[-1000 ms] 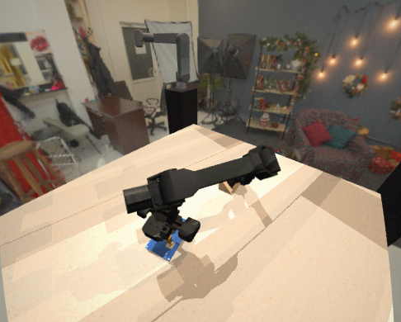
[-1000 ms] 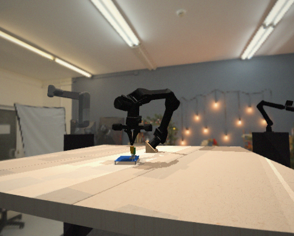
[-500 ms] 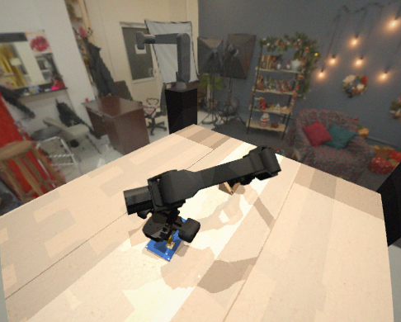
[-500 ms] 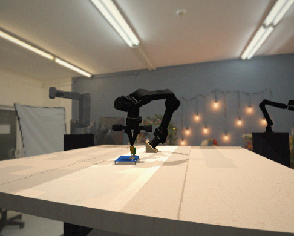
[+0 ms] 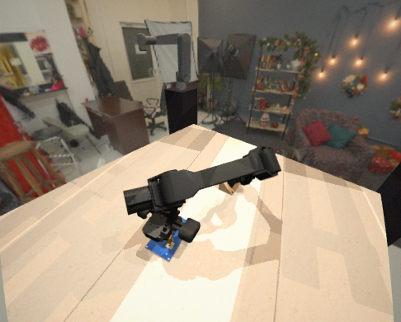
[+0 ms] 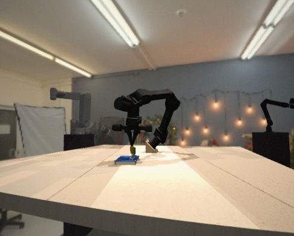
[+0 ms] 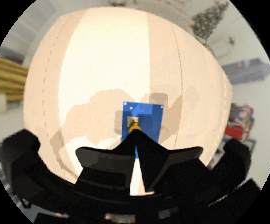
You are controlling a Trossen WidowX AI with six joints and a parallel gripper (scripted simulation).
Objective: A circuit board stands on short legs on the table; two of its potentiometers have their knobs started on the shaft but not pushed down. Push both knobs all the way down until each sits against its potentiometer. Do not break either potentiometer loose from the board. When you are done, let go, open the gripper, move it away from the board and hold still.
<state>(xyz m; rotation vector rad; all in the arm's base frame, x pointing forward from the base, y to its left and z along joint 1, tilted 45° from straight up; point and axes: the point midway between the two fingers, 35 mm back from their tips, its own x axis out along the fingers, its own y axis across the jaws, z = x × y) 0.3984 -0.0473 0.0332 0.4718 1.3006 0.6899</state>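
The blue circuit board (image 5: pixel 156 248) (image 6: pixel 122 160) (image 7: pixel 151 116) stands on the pale wooden table (image 5: pixel 308 248) (image 6: pixel 177 187). An orange-yellow knob (image 5: pixel 168 240) (image 6: pixel 131 149) (image 7: pixel 135 123) sits raised on its shaft, and a green knob (image 6: pixel 134 150) shows right beside it in the exterior view. My gripper (image 6: pixel 132 144) (image 7: pixel 135 131) points straight down with its fingers shut into one tip, right on top of the orange-yellow knob. Nothing is between the fingers. In the top view the gripper body hides much of the board and the green knob.
The arm's tan base wedge (image 5: pixel 229 187) (image 6: pixel 150 148) sits behind the board. Other robot arms on black pedestals (image 6: pixel 269 148) (image 5: pixel 181 107) stand beyond the table's edges.
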